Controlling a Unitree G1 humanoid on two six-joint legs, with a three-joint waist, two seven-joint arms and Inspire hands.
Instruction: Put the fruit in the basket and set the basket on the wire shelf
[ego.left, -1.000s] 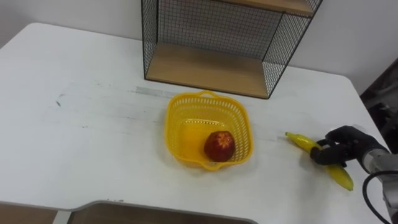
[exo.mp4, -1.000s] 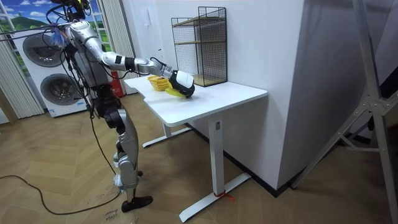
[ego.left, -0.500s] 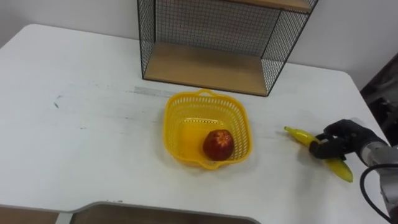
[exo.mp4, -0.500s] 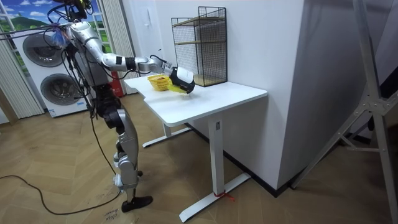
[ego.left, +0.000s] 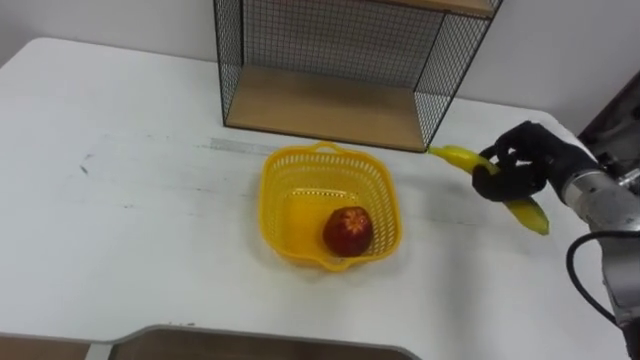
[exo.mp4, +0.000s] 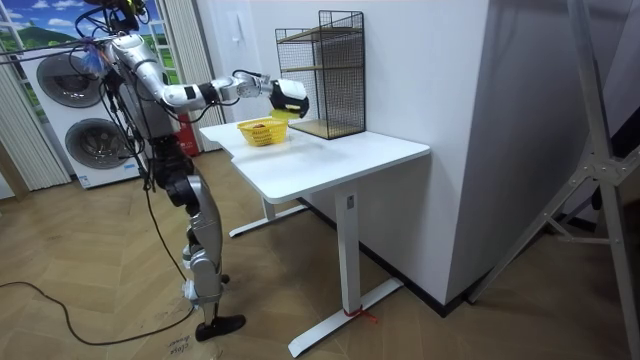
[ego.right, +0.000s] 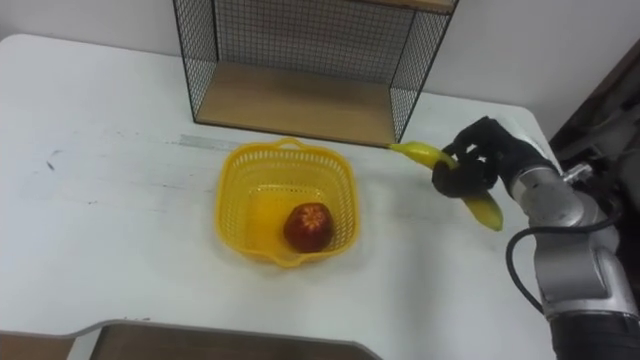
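Note:
A yellow basket sits on the white table in front of the wire shelf. A red apple lies inside the basket. My right hand is shut on a yellow banana and holds it in the air above the table, to the right of the basket and near the shelf's front right corner. The banana's middle is hidden by the fingers.
The white table has bare surface to the left of the basket. Its front edge has a cut-out at the bottom. In the room view the robot stands at the table's left end, with washing machines behind it.
My right hand has lifted the banana off the table and carried it up and leftward, toward the basket and shelf. Basket and apple have not moved.

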